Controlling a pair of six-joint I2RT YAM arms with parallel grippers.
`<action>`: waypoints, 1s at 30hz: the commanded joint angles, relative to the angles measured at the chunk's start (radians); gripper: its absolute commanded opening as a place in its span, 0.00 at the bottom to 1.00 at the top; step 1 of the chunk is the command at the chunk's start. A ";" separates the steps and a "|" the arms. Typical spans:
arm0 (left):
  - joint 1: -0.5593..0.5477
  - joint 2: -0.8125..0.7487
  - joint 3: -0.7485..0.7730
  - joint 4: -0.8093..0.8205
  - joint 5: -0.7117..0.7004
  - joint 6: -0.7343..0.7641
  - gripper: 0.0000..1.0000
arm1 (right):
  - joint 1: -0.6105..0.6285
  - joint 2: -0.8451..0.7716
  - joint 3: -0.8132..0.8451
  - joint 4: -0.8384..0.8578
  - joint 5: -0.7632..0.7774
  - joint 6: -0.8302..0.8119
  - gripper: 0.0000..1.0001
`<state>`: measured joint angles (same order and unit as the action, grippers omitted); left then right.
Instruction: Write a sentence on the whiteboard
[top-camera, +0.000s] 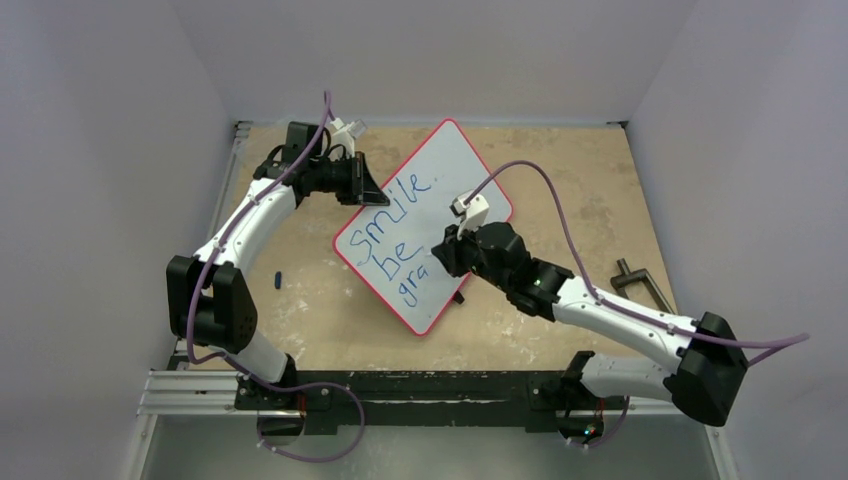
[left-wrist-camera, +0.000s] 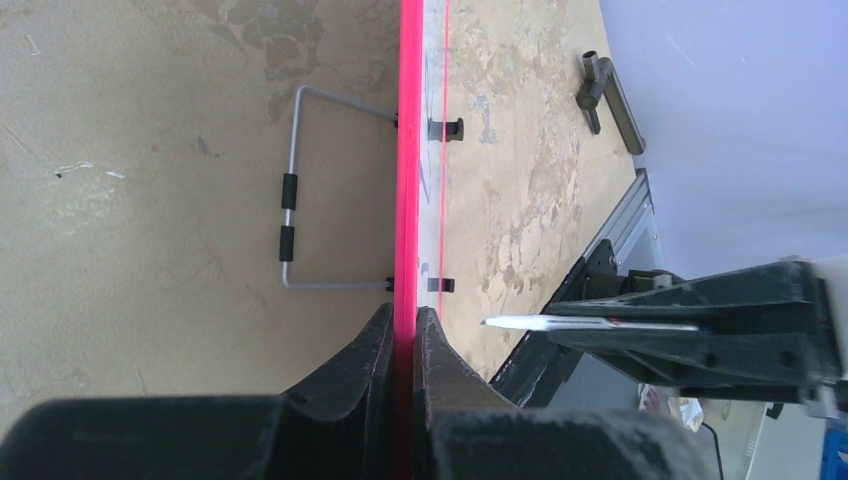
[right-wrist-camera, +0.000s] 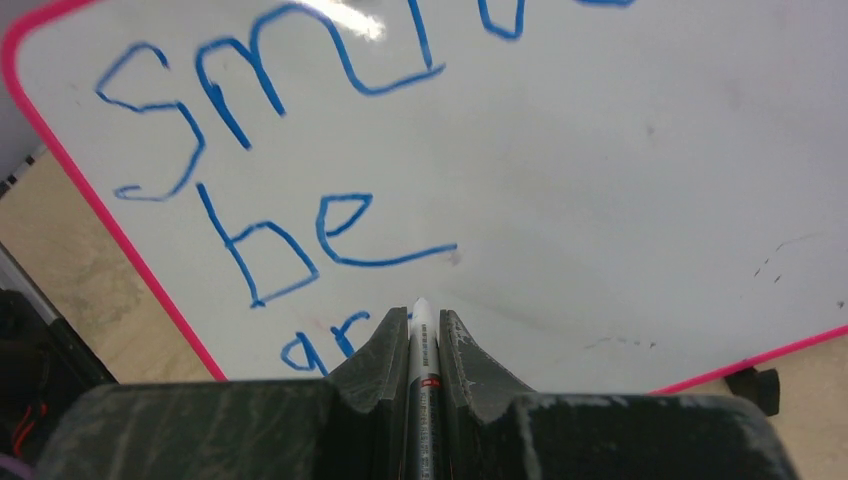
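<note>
Pinching the far-left red rim of the whiteboard (top-camera: 455, 170) in the left gripper (left-wrist-camera: 405, 318), fingers squeezed shut on it. Clamping a marker (right-wrist-camera: 422, 345) tight in the right gripper (right-wrist-camera: 422, 322), tip hovering just off the board's face beside the unfinished third line. Sitting diagonally in the middle of the table (top-camera: 570, 180), carrying the sentence (top-camera: 395, 235) in blue down its left half: "smile", "be", "gra".

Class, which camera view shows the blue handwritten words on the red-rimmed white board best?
Top external: all three lines of blue handwritten words show on the red-rimmed white board. Right wrist: larger but cropped. Left wrist: board edge-on, words unreadable.
</note>
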<state>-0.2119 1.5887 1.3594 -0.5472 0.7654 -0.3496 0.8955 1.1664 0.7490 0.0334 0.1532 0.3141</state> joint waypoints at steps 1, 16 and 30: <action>0.003 -0.044 0.021 0.026 -0.055 0.016 0.00 | -0.001 -0.041 0.117 -0.009 0.063 -0.062 0.00; 0.003 -0.047 0.017 0.039 -0.046 0.020 0.00 | -0.030 0.003 -0.045 0.139 -0.024 -0.054 0.00; 0.003 -0.044 0.017 0.039 -0.044 0.020 0.00 | -0.030 0.014 -0.073 0.196 -0.090 -0.035 0.00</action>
<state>-0.2119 1.5883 1.3594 -0.5468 0.7658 -0.3492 0.8677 1.1790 0.6785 0.1814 0.0517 0.2718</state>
